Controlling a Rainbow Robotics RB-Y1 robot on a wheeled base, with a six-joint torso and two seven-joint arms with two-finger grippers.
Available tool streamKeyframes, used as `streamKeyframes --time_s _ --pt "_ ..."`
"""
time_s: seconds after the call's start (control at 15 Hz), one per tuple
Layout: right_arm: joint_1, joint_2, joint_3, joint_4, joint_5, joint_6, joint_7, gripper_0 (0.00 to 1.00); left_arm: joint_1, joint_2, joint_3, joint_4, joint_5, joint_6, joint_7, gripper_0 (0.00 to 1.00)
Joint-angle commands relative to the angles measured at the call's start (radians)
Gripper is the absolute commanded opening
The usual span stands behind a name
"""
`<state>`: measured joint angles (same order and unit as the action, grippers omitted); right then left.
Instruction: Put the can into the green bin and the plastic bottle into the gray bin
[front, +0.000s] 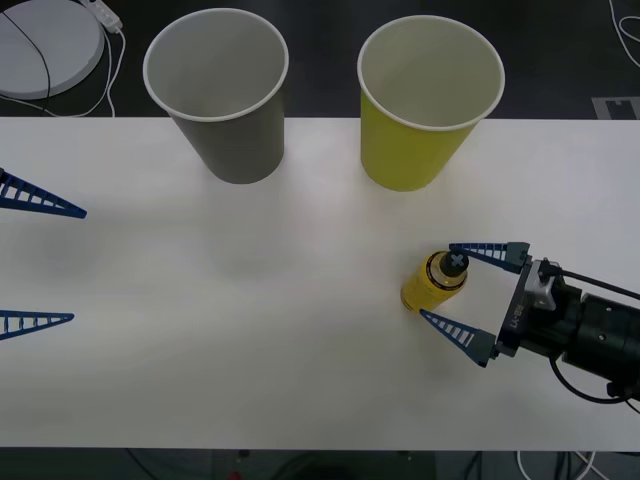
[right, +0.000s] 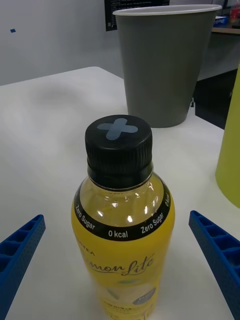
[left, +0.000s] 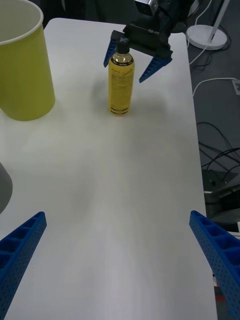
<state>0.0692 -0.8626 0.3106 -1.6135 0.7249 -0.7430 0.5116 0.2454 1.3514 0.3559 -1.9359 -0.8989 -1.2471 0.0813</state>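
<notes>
My right end effector (front: 447, 295) is wide open around the upright plastic bottle (front: 433, 282) on the table (front: 250, 330), near the green bin (front: 425, 110). Gray bin (front: 222, 100) beside it. Left end effector (front: 40, 265) wide open, idle.

White table (front: 300, 330) across the frame. Upper left, the gray bin (front: 235, 140), white rim, pale inside. Upper right, the green bin (front: 410, 150), yellow-green with a white rim. Lower right, the plastic bottle (front: 432, 281): yellow drink, yellow label, black band with white lettering, black cap (right: 118, 145) bearing a gray cross. Blue ribbed fingers (front: 462, 334).
</notes>
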Motion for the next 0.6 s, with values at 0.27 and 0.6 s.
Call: streamKeyframes --time_s 0.27,0.6 --pt "-0.04 0.01 0.041 0.0 0.001 0.028 -0.012 1.0 0.0 0.0 0.0 0.0 0.0 0.0 0.0 1.0" --pt "-0.046 0.016 0.05 0.0 0.001 0.044 -0.016 1.0 0.0 0.0 0.0 0.0 0.0 0.0 0.0 1.0"
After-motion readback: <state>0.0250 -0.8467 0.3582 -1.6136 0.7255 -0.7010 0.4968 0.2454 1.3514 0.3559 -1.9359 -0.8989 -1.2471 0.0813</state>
